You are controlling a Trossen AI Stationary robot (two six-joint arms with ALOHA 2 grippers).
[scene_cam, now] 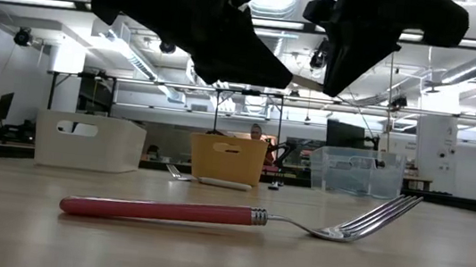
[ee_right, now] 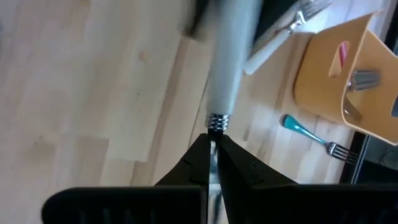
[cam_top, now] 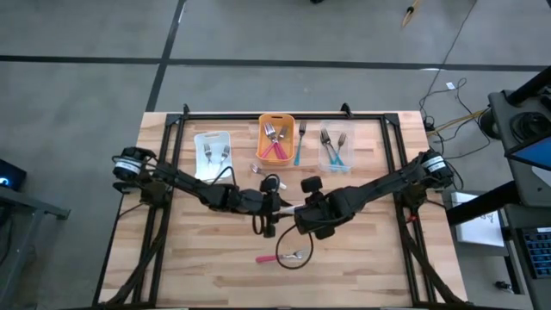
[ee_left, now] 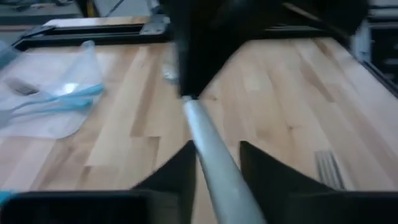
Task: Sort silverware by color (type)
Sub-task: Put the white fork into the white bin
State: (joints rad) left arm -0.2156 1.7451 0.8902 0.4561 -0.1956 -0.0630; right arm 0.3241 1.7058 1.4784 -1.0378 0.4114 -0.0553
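A white-handled utensil (ee_left: 208,134) is held in the air between my two grippers above the middle of the table. My left gripper (ee_left: 216,144) is closing on its handle, and my right gripper (ee_right: 214,138) is shut on its metal neck; the head is hidden. In the high view the left gripper (cam_top: 274,205) and right gripper (cam_top: 303,215) nearly meet. A red-handled fork (cam_top: 280,257) lies flat on the table nearer the front edge, and the low view also shows this fork (scene_cam: 166,211). My left gripper is closing on the white handle (ee_left: 217,171) between its two fingers, with the handle running on along the fingers toward the other gripper. The utensil is clear of the table. My right gripper pinches the metal neck (ee_right: 215,127), just past the ribbed ferrule, between its fingertips. The white handle (ee_right: 227,68) sticks out ahead, in line with the fingers, toward the left gripper.
Three bins stand in a row at the far side: a white bin (cam_top: 212,153), an orange bin (cam_top: 276,138) and a clear bin (cam_top: 336,148), each holding utensils. A teal fork (cam_top: 300,142) lies between the orange and clear bins. Another white-handled utensil (cam_top: 258,170) lies before the orange bin.
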